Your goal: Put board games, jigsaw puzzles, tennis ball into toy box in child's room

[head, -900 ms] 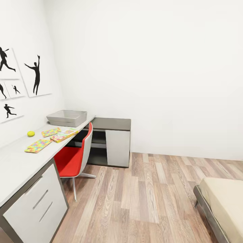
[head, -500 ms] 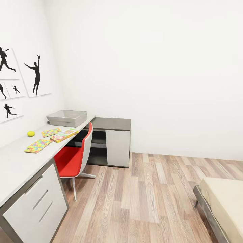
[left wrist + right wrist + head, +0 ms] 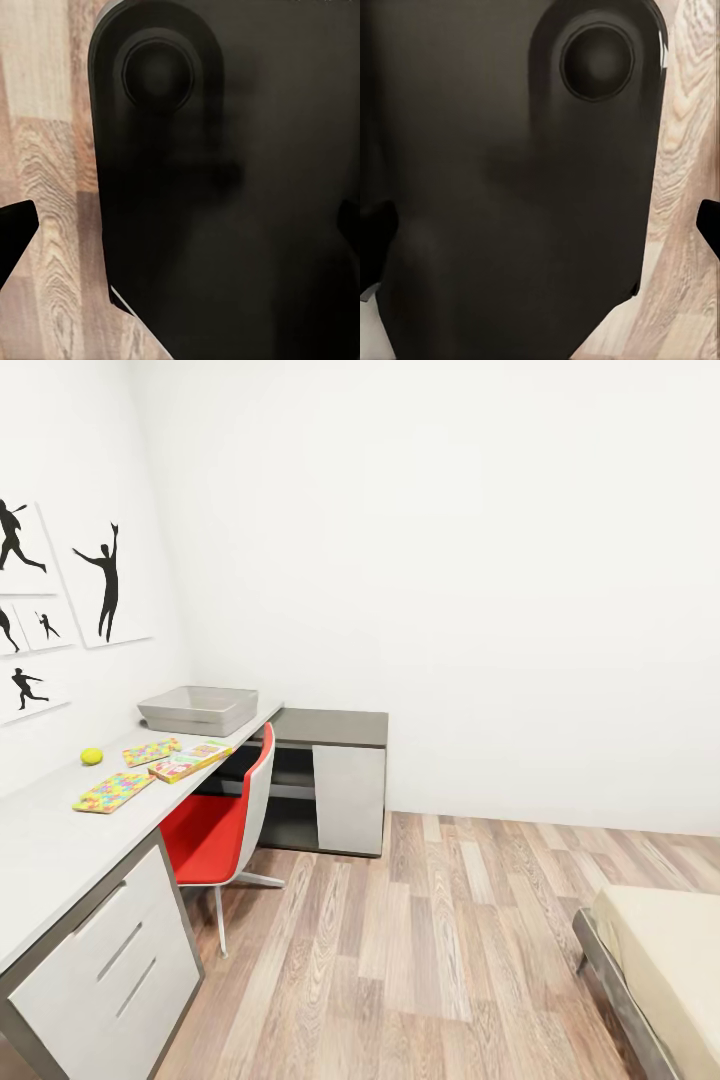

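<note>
On the table [image 3: 60,840] along the left wall, the toy box [image 3: 198,709] is seen at the far end. Nearer lie a board game [image 3: 190,762], two puzzles [image 3: 151,751] [image 3: 112,792] and the tennis ball [image 3: 92,757] by the wall. A bed [image 3: 665,960] corner is seen near right. In the wrist views dark robot body is seen over wood floor [image 3: 45,150]; whether the fingers are open cannot be told.
</note>
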Available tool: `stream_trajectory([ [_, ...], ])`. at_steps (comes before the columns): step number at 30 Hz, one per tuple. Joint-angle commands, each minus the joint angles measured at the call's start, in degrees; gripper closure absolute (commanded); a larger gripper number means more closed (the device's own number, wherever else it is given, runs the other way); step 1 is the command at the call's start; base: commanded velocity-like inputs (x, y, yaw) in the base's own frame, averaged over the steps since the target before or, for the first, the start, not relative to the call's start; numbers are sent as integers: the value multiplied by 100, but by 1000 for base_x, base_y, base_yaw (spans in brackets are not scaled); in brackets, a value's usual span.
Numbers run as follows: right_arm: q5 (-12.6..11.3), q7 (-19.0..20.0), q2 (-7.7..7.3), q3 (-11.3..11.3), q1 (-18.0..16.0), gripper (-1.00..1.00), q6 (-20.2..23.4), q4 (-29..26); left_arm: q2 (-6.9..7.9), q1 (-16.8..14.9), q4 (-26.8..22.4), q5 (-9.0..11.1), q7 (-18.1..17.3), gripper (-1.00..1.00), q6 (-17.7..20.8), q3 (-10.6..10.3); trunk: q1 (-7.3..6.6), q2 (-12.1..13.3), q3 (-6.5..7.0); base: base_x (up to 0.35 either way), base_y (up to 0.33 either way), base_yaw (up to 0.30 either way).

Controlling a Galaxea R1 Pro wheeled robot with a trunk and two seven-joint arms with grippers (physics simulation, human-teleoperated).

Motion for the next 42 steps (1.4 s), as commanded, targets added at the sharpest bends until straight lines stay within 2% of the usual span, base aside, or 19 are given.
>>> stream_trajectory([
  [1,-9,-2,-9,-9,-1,-100,-5,-1,0,-1,-3,0,0,-100,-3,2,0,-2,-4,0,0,0],
  [11,-31,-2,-36,-12,-1,-100,-174,-1,-9,-1,-4,-1,0,-100,-8,16,0,-2,-34,0,0,-110],
  [16,-44,-2,-22,-12,-1,-100,-272,-1,-4,-1,-8,-1,-5,-100,-152,2,0,-2,-62,0,0,-220],
  [24,-49,-2,-10,-12,-1,-100,-287,-1,9,-1,-3,1,-1,-100,-433,-1,0,-2,-108,0,0,-226],
  [40,-51,-2,33,-29,-1,-100,-282,-1,43,-1,-10,-34,0,-100,-534,-28,0,-2,-200,0,0,-206],
  [42,-43,-2,42,-25,-1,-100,-292,-1,43,-1,-10,-35,0,-100,-606,-29,-44,78,-169,0,0,-50],
])
